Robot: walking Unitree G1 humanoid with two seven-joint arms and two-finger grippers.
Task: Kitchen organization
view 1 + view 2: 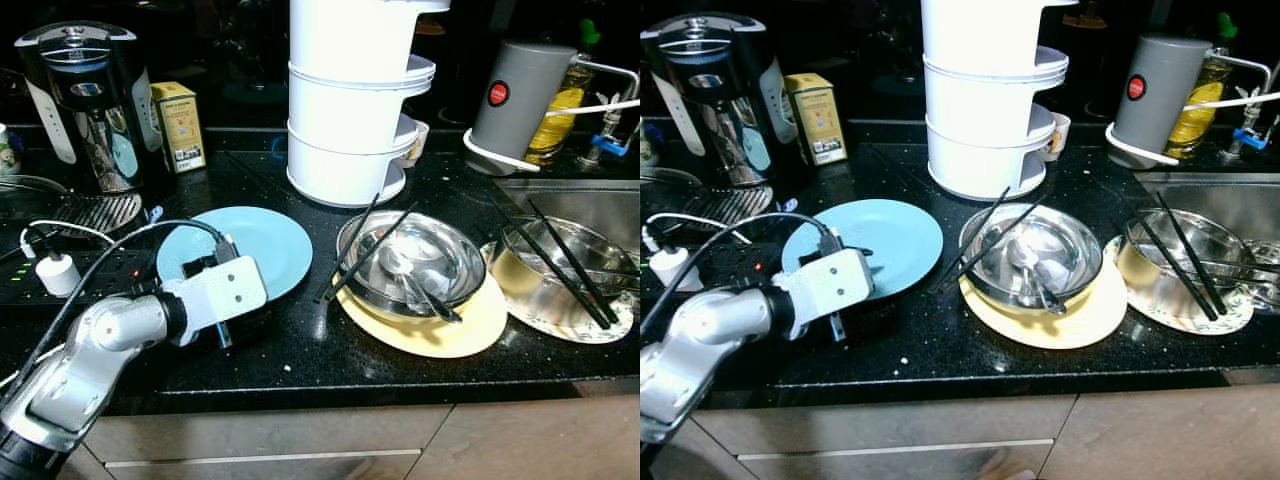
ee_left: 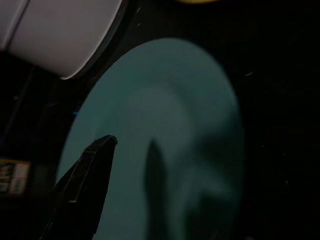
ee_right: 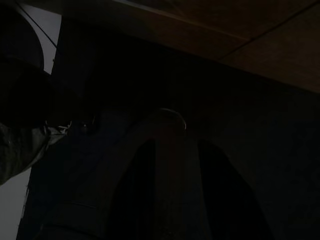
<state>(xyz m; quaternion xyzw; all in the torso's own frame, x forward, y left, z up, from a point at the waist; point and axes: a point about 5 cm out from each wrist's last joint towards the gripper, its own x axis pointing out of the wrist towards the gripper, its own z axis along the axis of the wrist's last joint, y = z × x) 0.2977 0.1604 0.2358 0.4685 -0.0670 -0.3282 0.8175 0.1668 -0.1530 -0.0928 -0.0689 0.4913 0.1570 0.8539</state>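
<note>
**Inspector:** Start nearest the counter edge. What is at work?

**Assistant:** The left gripper (image 1: 222, 300), reaching over the black counter (image 1: 300, 360) with its wrist housing low over the near rim of the light blue plate (image 1: 250, 245). In the left wrist view one black finger (image 2: 87, 185) hangs above the plate's face; its partner is a dark blur, so I cannot tell how wide the fingers stand. Nothing appears to be held. The right gripper hangs idle in shadow (state likewise unreadable).

**Inspector:** Why that posture?

**Assistant:** My judgement: it is lining up on the rim, since a plate lying flat offers no other grip.

**Inspector:** Further along?

**Assistant:** Just right of the plate, a steel bowl (image 1: 415, 262) sits on a cream plate (image 1: 450, 330), with chopsticks (image 1: 365, 250) leaning across it. Right again, beside the sink (image 1: 570, 200), a second steel bowl (image 1: 555, 260) holds more chopsticks.

**Inspector:** And at the back?

**Assistant:** A white tiered rack (image 1: 350, 100) in the centre, a kettle (image 1: 85, 105) to the left, and a grey canister (image 1: 520, 95) to the right.
</note>
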